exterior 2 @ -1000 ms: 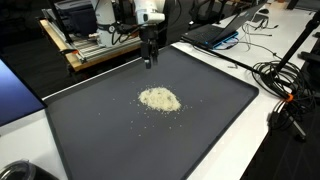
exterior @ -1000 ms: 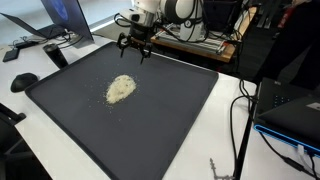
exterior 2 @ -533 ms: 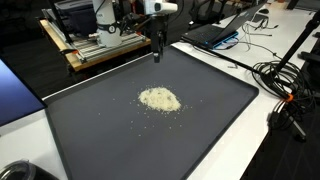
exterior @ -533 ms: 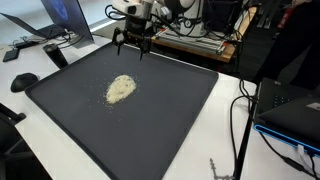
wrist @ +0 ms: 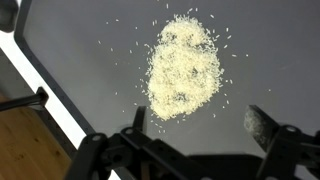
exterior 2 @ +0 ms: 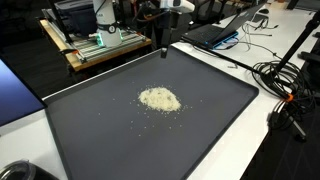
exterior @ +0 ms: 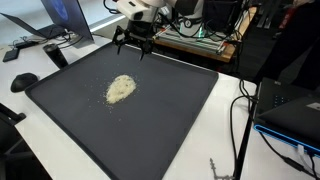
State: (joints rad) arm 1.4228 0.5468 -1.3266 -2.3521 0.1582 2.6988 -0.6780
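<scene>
The jaws stand wide apart with nothing between them. The gripper [exterior: 133, 48] hangs above the far edge of the dark mat [exterior: 170, 120], clear of its surface. In the wrist view the two fingers [wrist: 138, 120] frame the heap of grains [wrist: 185, 70], which lies at 12 o'clock from them. In both exterior views the heap sits near the mat's middle, at about 6 o'clock from the gripper and well apart from it. Stray grains ring the heap on every side.

The likeliest trouble is scatter. The grains are small and loose, so fingers coming down hard or sweeping sideways would probably spread them, and some could roll off the mat onto the white table [exterior: 225, 140].

Nothing stands between gripper and heap. In an exterior view a wooden bench [exterior 2: 85, 50] sits at 9 o'clock of the gripper, a laptop [exterior 2: 215, 33] at 2 o'clock, and cables [exterior 2: 285, 80] at 4 o'clock, beyond the mat.
</scene>
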